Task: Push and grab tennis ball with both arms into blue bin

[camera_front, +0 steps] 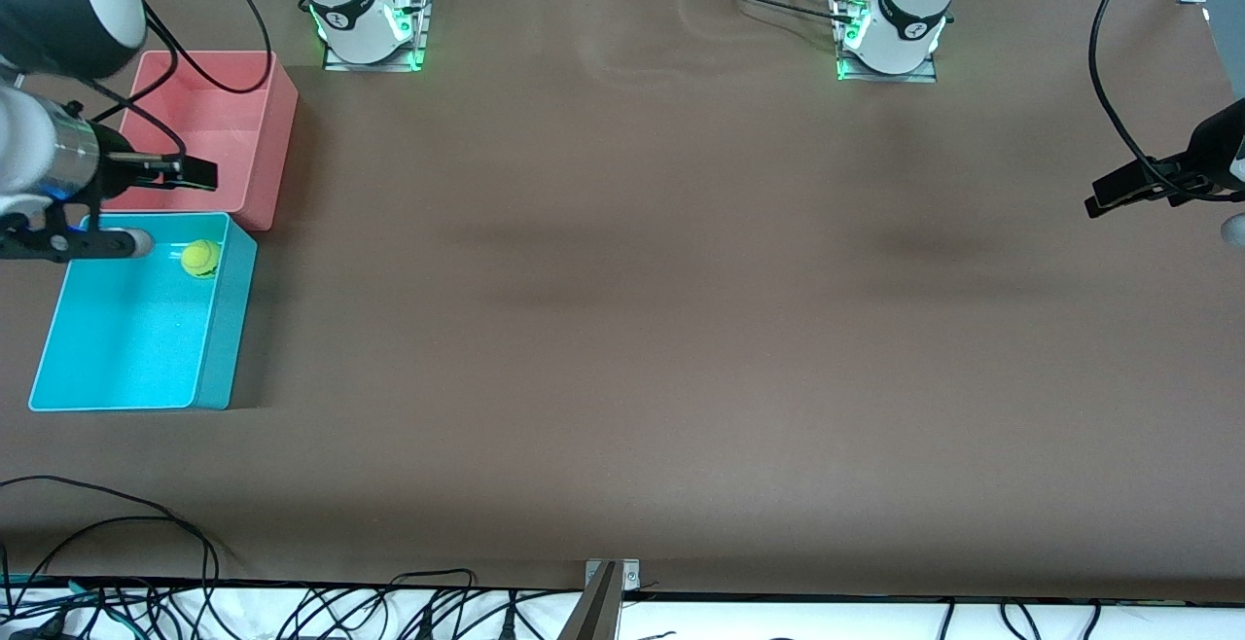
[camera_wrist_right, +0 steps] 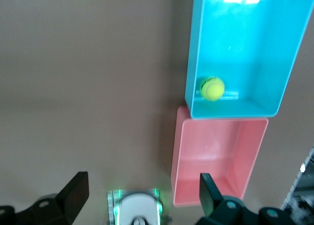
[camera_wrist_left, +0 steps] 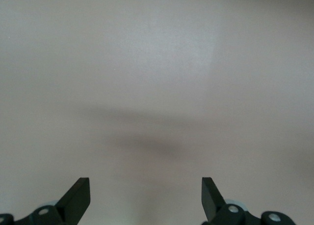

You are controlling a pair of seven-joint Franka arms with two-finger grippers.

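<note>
One tennis ball (camera_front: 201,258) in blue bin (camera_front: 58,338)

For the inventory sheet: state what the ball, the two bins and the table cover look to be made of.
Tennis ball: fuzzy yellow-green felt, matte, with a dark print.
Blue bin: likely moulded plastic, smooth walls, rounded corners, light glare on its floor in the right wrist view.
Pink bin: same look, probably plastic.
Table cover: matte brown sheet, slightly rippled near the bases; paper or fabric, unclear.

Wide brown worktop (camera_front: 632,329) lies bare between the arms; only the blue bin (camera_front: 219,329) and pink bin (camera_front: 277,134), walls touching, crowd the right arm's end.
</note>
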